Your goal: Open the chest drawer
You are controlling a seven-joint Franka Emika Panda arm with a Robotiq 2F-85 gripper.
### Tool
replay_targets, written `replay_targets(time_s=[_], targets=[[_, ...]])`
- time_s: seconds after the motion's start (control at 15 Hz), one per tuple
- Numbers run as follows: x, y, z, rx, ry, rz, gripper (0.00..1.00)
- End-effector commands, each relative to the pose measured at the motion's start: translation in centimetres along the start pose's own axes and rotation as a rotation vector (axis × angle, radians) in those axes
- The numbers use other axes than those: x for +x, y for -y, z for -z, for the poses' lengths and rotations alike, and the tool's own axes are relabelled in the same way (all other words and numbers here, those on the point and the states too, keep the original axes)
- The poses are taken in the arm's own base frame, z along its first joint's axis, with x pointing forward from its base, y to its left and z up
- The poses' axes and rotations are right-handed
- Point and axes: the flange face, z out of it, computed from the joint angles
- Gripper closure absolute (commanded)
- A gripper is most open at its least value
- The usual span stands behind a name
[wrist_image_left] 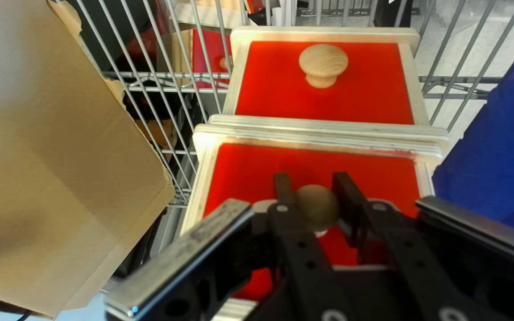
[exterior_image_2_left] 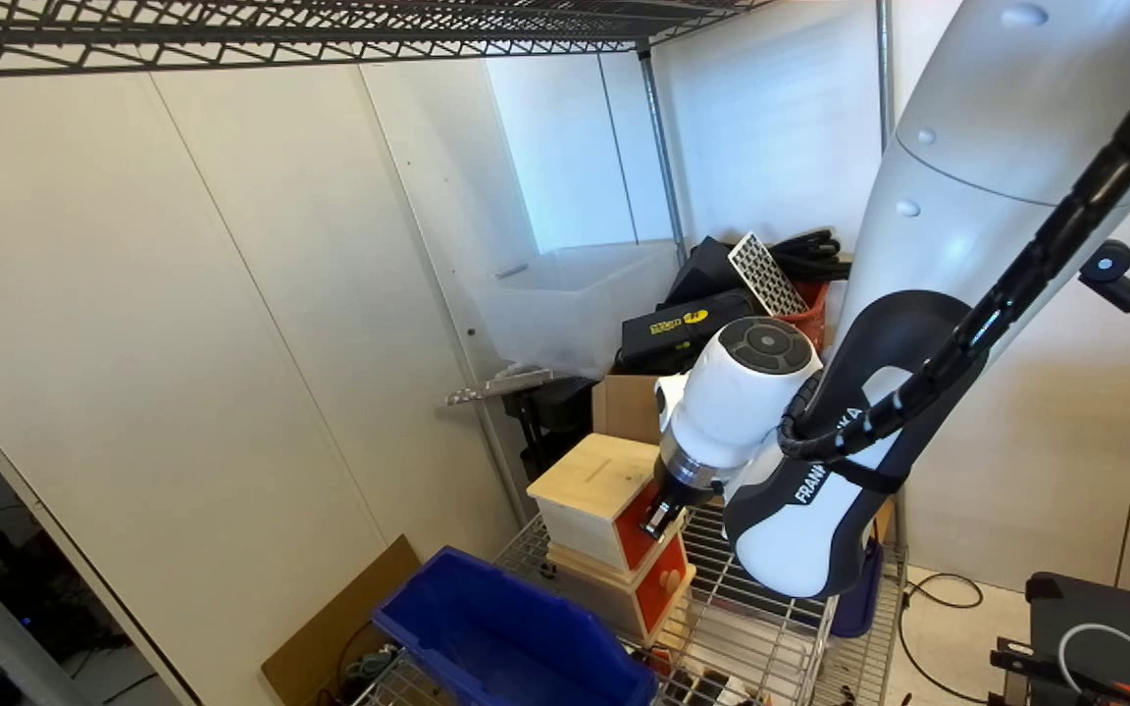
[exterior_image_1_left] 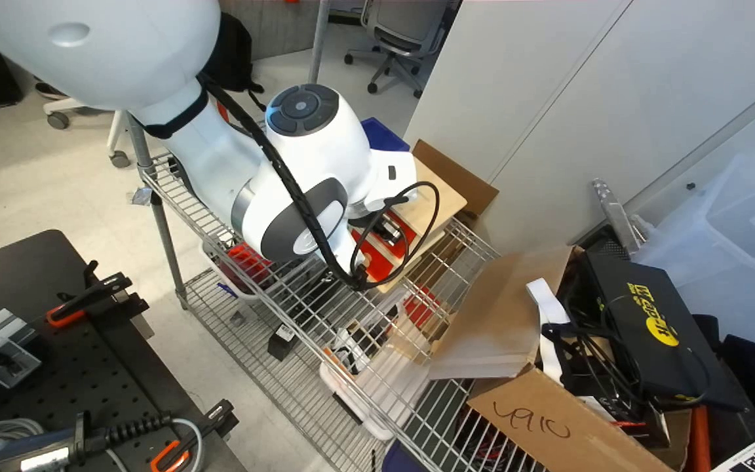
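The chest is a pale plywood box with two stacked red drawer fronts; it shows in both exterior views [exterior_image_1_left: 442, 196] [exterior_image_2_left: 585, 529]. In the wrist view the upper drawer front [wrist_image_left: 386, 178] and the lower drawer front [wrist_image_left: 270, 100] look flush in their frames. My gripper [wrist_image_left: 311, 175] is at the upper front, its fingers on both sides of the round wooden knob [wrist_image_left: 317, 207] and seemingly touching it. The lower knob [wrist_image_left: 323, 64] is free. In both exterior views the gripper [exterior_image_1_left: 387, 231] [exterior_image_2_left: 658, 520] is at the upper front; the arm partly covers the chest.
The chest stands on a wire shelf [exterior_image_1_left: 417, 393]. A blue bin [exterior_image_2_left: 516, 628] is beside it, close to the gripper in the wrist view [wrist_image_left: 498, 147]. A brown cardboard box [exterior_image_1_left: 548, 419] is on the opposite side. A black cable loop [exterior_image_1_left: 417, 190] hangs at the wrist.
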Motion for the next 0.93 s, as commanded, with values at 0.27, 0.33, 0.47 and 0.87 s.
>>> replay_targets(time_s=[0.27, 0.33, 0.47, 0.87], targets=[[0.11, 0.13, 1.40, 0.012, -0.005, 0.017, 0.93], [0.07, 0.15, 1.44, 0.012, -0.004, 0.018, 0.93], [-0.22, 0.31, 1.64, 0.017, -0.002, 0.024, 0.93], [-0.55, 0.38, 2.09, 0.021, 0.001, 0.024, 0.93]])
